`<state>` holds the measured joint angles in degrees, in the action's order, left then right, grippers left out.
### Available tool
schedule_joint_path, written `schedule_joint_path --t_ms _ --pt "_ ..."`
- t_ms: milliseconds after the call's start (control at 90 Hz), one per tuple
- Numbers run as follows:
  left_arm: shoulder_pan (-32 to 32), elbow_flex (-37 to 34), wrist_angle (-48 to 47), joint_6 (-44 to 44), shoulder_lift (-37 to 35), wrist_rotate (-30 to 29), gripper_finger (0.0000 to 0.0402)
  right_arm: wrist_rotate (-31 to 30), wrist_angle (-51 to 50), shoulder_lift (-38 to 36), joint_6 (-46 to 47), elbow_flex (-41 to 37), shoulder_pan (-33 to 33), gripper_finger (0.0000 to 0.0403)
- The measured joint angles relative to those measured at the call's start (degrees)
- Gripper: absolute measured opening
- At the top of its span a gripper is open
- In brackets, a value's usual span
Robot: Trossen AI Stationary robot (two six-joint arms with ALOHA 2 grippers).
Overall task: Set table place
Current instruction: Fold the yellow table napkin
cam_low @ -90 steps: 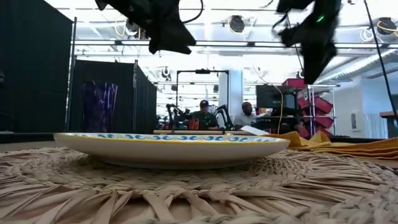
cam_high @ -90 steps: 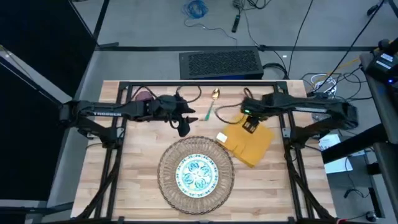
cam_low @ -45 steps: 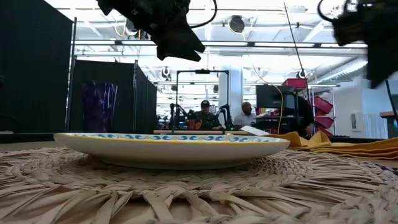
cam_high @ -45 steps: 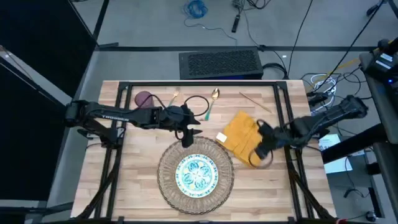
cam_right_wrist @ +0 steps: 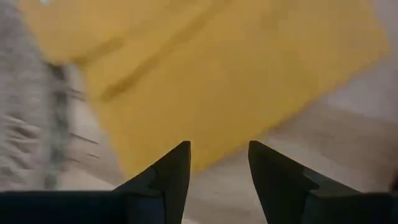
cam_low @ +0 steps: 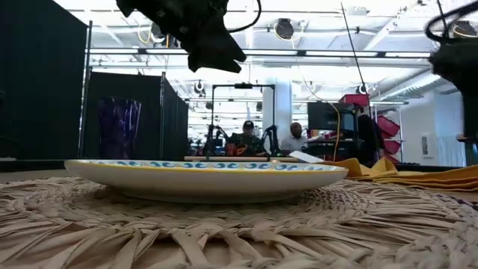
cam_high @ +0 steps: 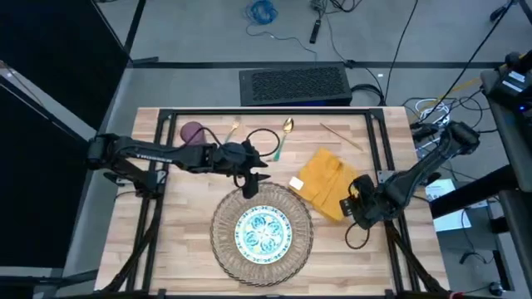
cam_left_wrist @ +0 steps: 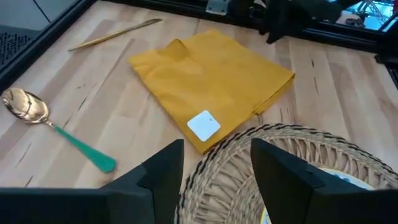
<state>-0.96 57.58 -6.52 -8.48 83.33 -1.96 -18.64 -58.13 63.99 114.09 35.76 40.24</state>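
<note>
Wicker mat (cam_high: 263, 232) sits nearest, at the table's (cam_high: 183, 249) front-centre, w/ the white-and-teal plate (cam_high: 263, 230) centred on it; in the low view the plate (cam_low: 205, 177) rim fills the middle over the mat (cam_low: 224, 232) weave. Just past the mat's far edge hangs the left gripper (cam_high: 248, 184), arm reaching in from the table's left side; its wrist view shows the gripper (cam_left_wrist: 213, 168) w/ fingers (cam_left_wrist: 163, 171) parted a moderate gap, nothing between them, over the mat (cam_left_wrist: 292, 155) rim. Right of the mat, touching its rim, lies the yellow napkin (cam_high: 329, 183), folded, w/ a small white tag (cam_high: 296, 183) at the corner nearest the mat; the tag (cam_left_wrist: 203, 125) is clear in the left wrist view on the napkin (cam_left_wrist: 211, 81). Right gripper (cam_high: 356, 208) is at the napkin's near-right corner, low over the table; its wrist view shows the gripper (cam_right_wrist: 219, 165) w/ fingers (cam_right_wrist: 166, 174) apart, empty, napkin (cam_right_wrist: 205, 68) close ahead, blurred. Farther back: spoon (cam_high: 283, 137), gold bowl and teal handle, lying near the far edge; the spoon (cam_left_wrist: 53, 127) shows bowl-up in the left wrist view. Fork (cam_high: 229, 132) is left of it, purple cup (cam_high: 192, 132) at far left. A gold knife lies at far right. Beyond the table in the low view, people (cam_low: 246, 138) sit at desks.
</note>
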Motion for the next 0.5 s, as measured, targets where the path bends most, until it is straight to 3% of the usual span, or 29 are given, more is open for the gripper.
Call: schedule_joint_path --t_ms 156,356,500 --pt "0.0 0.0 0.0 0.0 0.0 0.0 0.0171 -5.5 1.1 1.7 10.3 -0.5 3.4 0.0148" --pt "0.0 0.0 0.0 0.0 0.0 0.0 0.0171 -5.2 3.7 3.8 10.0 -0.6 3.4 0.0148" --pt "0.0 0.0 -0.1 -0.1 0.0 0.0 0.0171 -1.5 2.9 5.7 9.8 -0.6 5.1 0.0148"
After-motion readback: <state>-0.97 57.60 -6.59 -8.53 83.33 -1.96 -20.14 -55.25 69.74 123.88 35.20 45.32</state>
